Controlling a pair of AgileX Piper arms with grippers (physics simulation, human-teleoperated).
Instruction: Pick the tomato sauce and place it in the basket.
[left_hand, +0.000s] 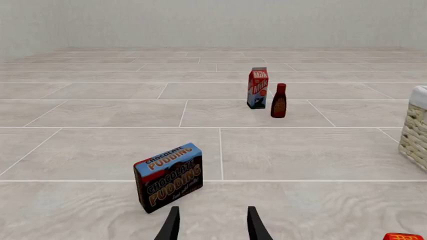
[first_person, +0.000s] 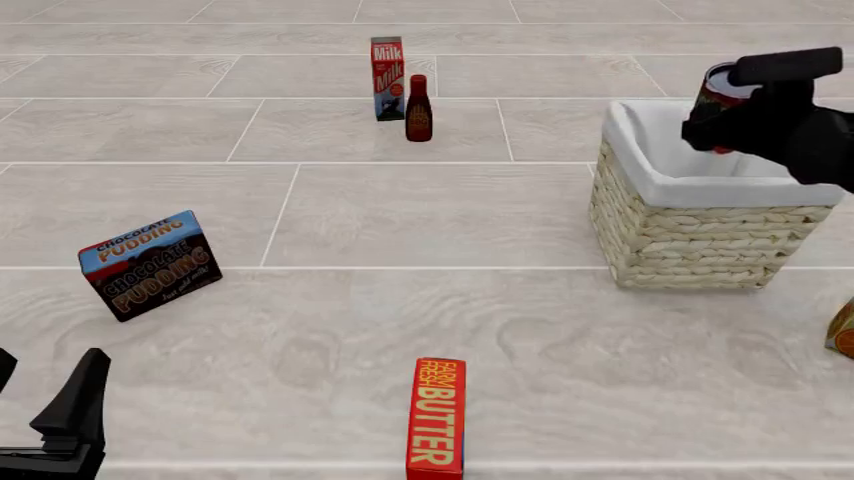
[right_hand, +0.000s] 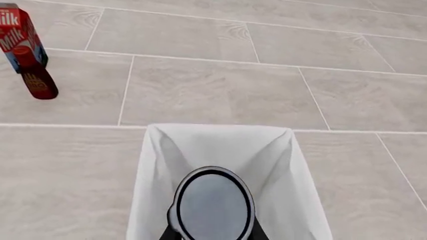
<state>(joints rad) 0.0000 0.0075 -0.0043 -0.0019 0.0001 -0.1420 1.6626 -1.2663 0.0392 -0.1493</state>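
My right gripper (first_person: 734, 108) is shut on the tomato sauce (first_person: 718, 85), a small red-labelled can. It holds the can just above the back right part of the basket (first_person: 694, 235). In the right wrist view the can's grey metal top (right_hand: 213, 205) sits between my fingers, with the basket's white cloth lining (right_hand: 220, 145) right below it. The can is above the rim, not touching the lining. My left gripper (first_person: 43, 398) is open and empty at the near left, and in its wrist view (left_hand: 213, 225) both fingers stand apart.
A chocolate pudding box (first_person: 150, 264) stands at the left, close ahead of my left gripper (left_hand: 168, 177). A milk carton (first_person: 388, 78) and a dark red bottle (first_person: 419, 108) stand at the back. A butter box (first_person: 437, 417) lies near the front. An orange object (first_person: 843, 330) shows at the right edge.
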